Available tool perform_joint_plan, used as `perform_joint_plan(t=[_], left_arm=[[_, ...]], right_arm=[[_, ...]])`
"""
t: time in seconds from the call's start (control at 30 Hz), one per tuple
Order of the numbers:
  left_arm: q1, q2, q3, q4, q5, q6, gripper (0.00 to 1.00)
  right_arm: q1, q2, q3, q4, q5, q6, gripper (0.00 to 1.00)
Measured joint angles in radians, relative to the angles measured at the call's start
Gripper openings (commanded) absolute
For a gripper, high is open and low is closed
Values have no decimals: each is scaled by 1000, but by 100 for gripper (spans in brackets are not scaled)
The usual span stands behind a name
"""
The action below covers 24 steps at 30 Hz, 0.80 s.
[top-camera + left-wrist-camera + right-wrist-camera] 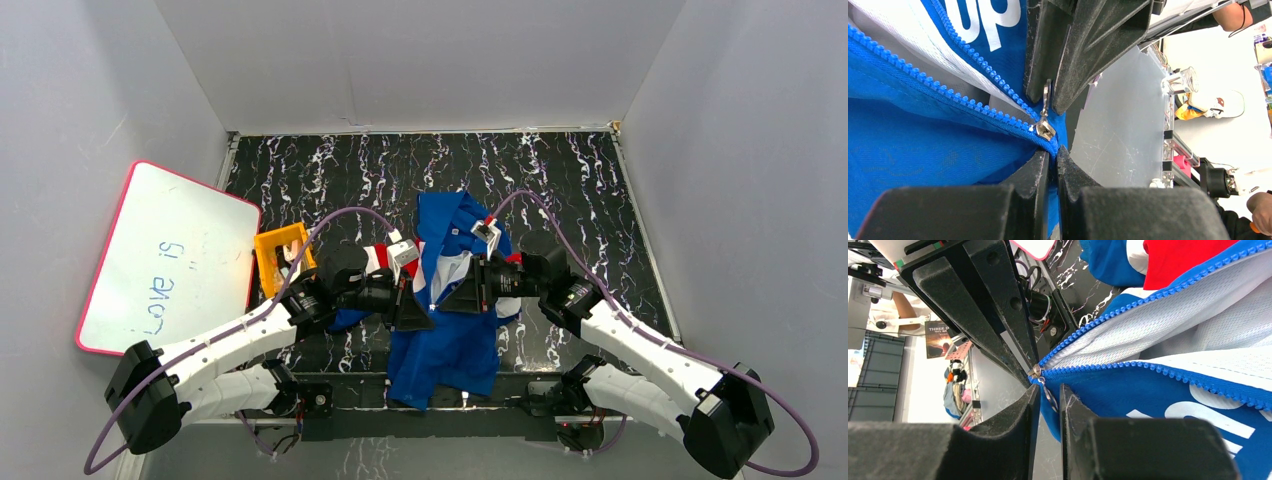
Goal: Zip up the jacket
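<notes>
Black marbling veined with white covers the surface (560, 180), boxed in by pale grey walls. At the centre of the overhead frame the left hand (1053, 154) is pinched fully shut on the blue cloth of the jacket (450, 345), with only fabric between its fingertips. In its own view it grips just beneath the silver slider (1044, 130).

The right hand (1047, 395) faces it, almost touching. It is still closing on the pull tab (1047, 95) hanging from that slider.

From the slider two rows of blue zipper teeth (948, 95) spread apart, with white mesh lining (1158, 320) between them. White lettering (983, 17) sits on the blue panel at the top of the left wrist view.

Overhead, the jacket lies lengthwise down the middle of the surface, reaching the bottom edge between the arm bases, with a red stripe showing by the left hand. To its left stands an orange crate (280, 258). Further left, a pink-rimmed whiteboard (170, 250) leans on the wall with "Love is" written on it in blue.
</notes>
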Motion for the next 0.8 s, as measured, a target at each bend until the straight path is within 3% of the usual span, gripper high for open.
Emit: perform_joint_plan(t=[0.1, 0.23, 0.47, 0.8], left_arm=[[0, 0, 0, 0, 0, 0, 0], [0, 0, 0, 0, 0, 0, 0], [0, 4, 0, 0, 1, 0, 0], [0, 29, 0, 32, 7, 0, 0]], right_arm=[[0, -2, -3, 3, -1, 2, 21], [0, -2, -3, 4, -2, 3, 0], [0, -4, 2, -11, 11, -17, 0], [3, -29, 159, -216, 136, -175, 0]])
